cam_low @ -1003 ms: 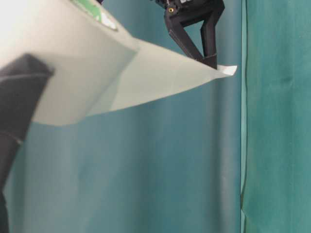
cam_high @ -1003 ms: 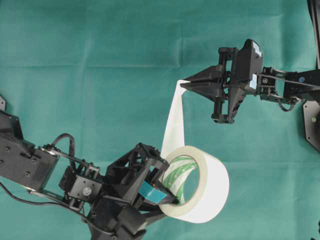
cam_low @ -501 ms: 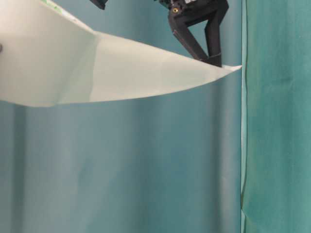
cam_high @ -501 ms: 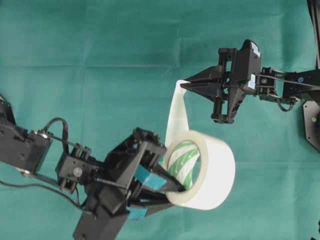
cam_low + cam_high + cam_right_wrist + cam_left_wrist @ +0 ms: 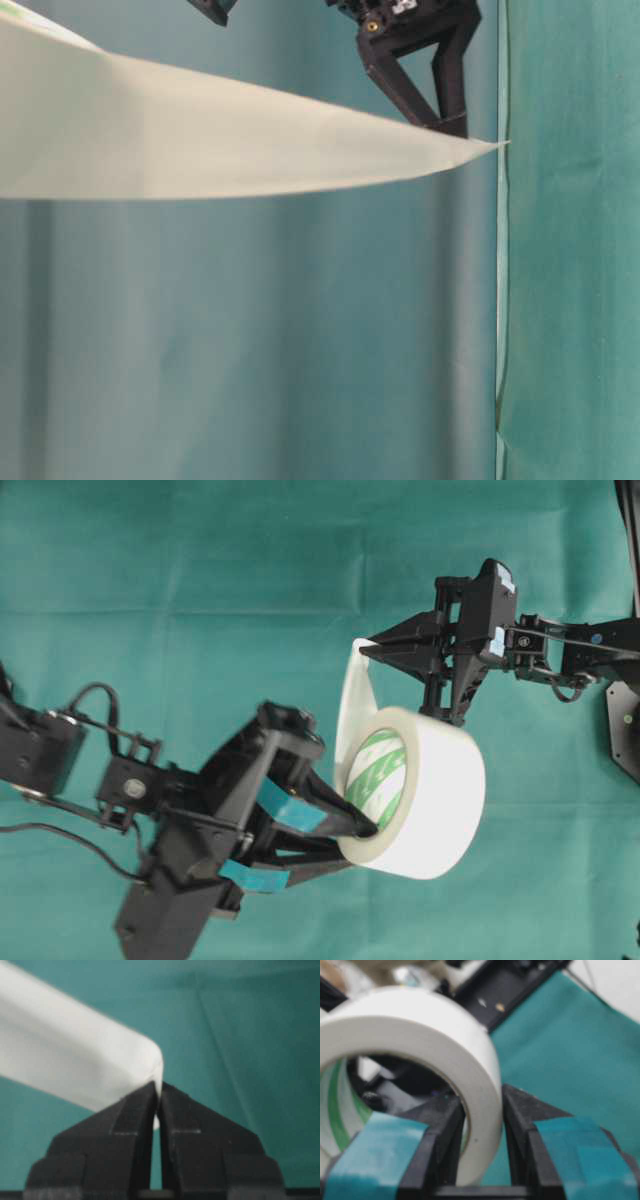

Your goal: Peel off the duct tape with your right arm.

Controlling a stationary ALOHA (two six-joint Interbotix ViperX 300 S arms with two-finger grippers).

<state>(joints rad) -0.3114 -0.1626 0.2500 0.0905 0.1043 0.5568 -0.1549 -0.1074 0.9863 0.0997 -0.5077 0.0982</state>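
Observation:
The duct tape, a wide white roll with a green-and-white core, hangs in the air. My left gripper is shut on its wall, one finger inside the core and one outside. The left wrist view shows the roll pinched between the teal-padded fingers of that gripper. A peeled white strip runs from the roll down to my right gripper, which is shut on the strip's end. In the right wrist view the strip ends between the closed tips. At table level the strip tapers toward the right fingers.
A teal cloth covers the whole table, with a crease across its upper part. The right arm's mount sits at the right edge. A loose cable trails from the left arm at the lower left.
The left arm has carried the roll up and to the right, farther above the right gripper, so the strip between them is longer. The right gripper has barely moved.

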